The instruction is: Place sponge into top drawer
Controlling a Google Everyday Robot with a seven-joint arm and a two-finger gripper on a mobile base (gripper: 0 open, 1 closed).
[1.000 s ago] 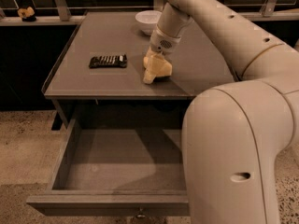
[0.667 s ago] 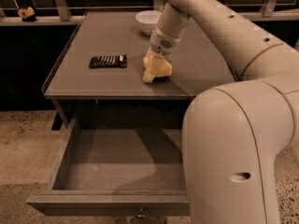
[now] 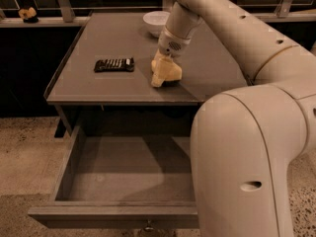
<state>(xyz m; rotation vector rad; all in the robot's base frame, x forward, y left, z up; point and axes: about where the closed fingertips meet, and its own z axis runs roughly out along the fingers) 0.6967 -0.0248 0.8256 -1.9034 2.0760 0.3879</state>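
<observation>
1. Reaching over the grey table (image 3: 98,90), the gripper (image 3: 163,65) sits on top of the sponge (image 3: 167,74); whether it grips it cannot be told.
2. The sponge lies tilted near the tabletop's front edge, outside the top drawer (image 3: 113,214), which stands pulled out below.
3. A black ribbed bar (image 3: 114,64) lies left of the sponge, a white bowl (image 3: 155,21) behind it.
4. The robot's white arm (image 3: 247,172) hides the drawer's right side.
</observation>
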